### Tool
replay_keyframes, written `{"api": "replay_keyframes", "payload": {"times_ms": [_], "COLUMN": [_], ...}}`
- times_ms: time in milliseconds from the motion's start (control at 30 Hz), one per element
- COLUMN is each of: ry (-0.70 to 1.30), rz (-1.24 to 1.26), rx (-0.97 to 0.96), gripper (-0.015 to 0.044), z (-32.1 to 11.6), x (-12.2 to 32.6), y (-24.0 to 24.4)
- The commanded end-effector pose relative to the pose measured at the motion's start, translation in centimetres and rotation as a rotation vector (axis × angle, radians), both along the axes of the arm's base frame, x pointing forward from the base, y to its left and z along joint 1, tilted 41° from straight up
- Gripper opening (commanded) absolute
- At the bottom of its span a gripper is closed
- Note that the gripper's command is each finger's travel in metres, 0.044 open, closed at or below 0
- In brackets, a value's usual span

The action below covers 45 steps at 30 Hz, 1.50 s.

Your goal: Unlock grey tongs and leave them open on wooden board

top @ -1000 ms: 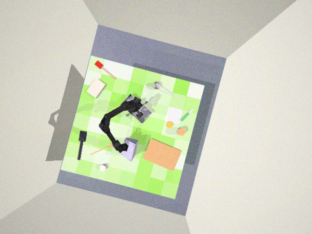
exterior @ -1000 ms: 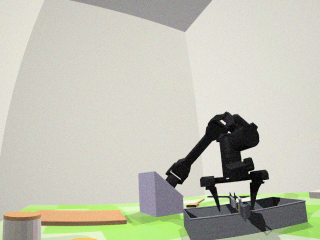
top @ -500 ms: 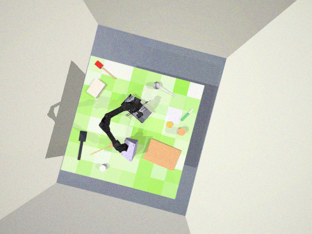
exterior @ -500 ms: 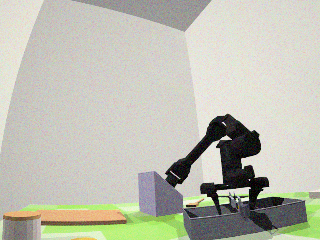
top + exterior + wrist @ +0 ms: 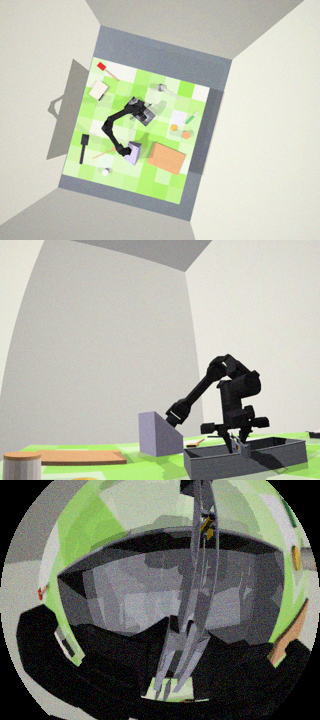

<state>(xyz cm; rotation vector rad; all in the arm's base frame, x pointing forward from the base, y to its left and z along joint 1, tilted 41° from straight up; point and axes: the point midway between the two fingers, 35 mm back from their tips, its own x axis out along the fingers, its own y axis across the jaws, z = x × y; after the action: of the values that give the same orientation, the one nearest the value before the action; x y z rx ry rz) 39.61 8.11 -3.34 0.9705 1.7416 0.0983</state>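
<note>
As the jaws of the gripper [image 5: 139,111] [image 5: 235,448] [image 5: 179,625] stand partly closed, with no firm grip certain, close evenly on the tongs [image 5: 245,449] [image 5: 201,587] across the tin [image 5: 149,121] [image 5: 280,456] [image 5: 120,597], then lift straight.
</note>
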Motion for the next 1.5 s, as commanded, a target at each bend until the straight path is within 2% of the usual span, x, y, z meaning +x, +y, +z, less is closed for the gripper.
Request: {"api": "replay_keyframes", "payload": {"times_ms": [0,200,433,533,700,767,1167,1467], "ry": [-0.001,-0.001,-0.001,0.001,0.009,0.01,0.023,0.079], "rz": [0.0,0.0,0.0,-0.002,-0.004,-0.004,-0.007,-0.096], "rx": [0.0,0.0,-0.001,-0.004,-0.002,0.0,0.006,-0.028], "gripper": [0.0078,0.0038,-0.0145,-0.015,-0.015,-0.015,-0.015,-0.015], "z": [0.0,0.0,0.6,2.7,8.9,9.8,9.5,5.9], "x": [0.0,0.0,0.3,0.9,1.2,1.1,1.0,0.7], "y": [0.0,0.0,-0.6,-2.5,-7.8,-8.5,-8.4,-14.0]}}
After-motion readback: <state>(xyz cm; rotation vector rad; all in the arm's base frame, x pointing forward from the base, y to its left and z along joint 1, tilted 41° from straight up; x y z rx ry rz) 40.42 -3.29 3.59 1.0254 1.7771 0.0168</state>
